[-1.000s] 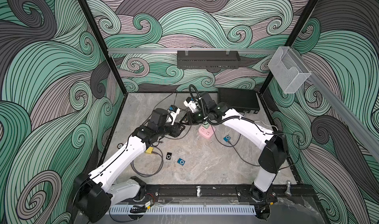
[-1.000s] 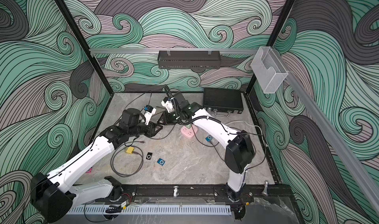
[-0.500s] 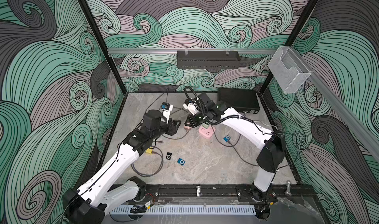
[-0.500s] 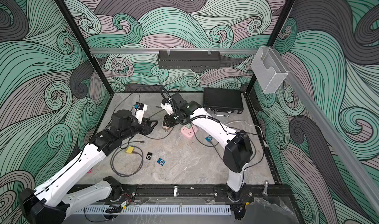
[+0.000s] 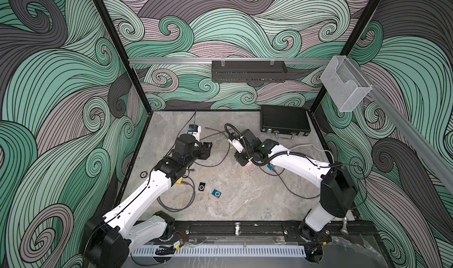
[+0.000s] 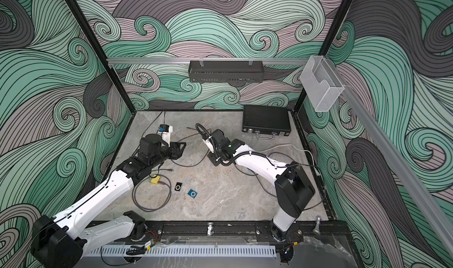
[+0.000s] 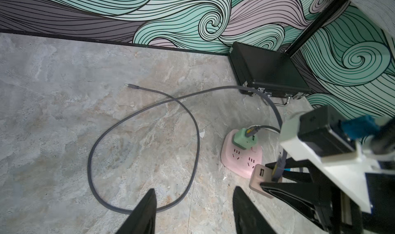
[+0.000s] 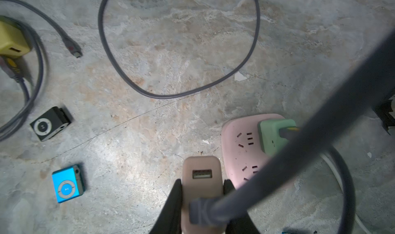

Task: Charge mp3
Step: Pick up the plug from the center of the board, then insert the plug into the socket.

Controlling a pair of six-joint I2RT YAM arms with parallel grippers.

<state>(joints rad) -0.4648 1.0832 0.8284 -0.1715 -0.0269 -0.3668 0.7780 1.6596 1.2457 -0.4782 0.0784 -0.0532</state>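
Pinching the tan charger [image 8: 201,165] just beside the pink power strip [image 8: 237,149], the right claw [image 8: 202,183] likely plugs it in next, the left claw [image 7: 194,200] is spread, and the music players [image 8: 67,183] lie well away from it.

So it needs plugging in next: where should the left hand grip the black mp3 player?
Probably from straight above: the black mp3 player lies flat, face up, so pinch the two edges beside its socketed edge with the left hand, keeping that socket clear.
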